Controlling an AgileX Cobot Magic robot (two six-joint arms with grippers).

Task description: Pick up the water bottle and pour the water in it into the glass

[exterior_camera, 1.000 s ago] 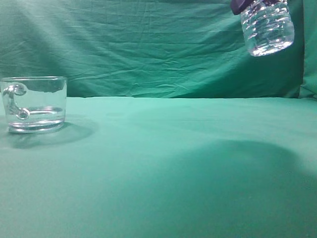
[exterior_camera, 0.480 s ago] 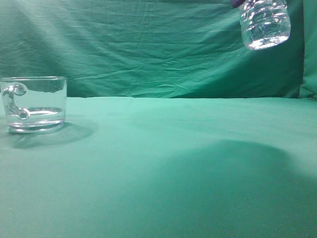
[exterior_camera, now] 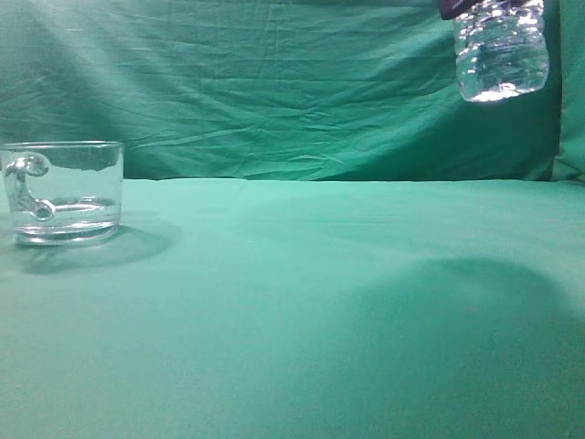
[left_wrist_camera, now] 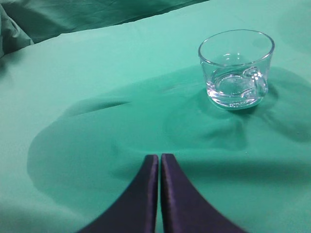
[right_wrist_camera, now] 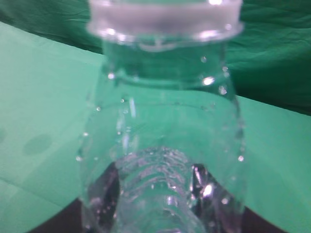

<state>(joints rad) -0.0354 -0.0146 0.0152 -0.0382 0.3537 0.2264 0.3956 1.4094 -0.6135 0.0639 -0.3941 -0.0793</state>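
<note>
Green cloth (exterior_camera: 302,302) backs the water bottle (exterior_camera: 501,50), top cropped, clamped by right pincer (right_wrist_camera: 155,194); left pincer (left_wrist_camera: 159,167) closed.

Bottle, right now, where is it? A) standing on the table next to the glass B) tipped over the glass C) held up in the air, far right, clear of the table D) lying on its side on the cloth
C: in the exterior view the bottle hangs at the top right, well above the green cloth, while the glass sits far left.
</note>
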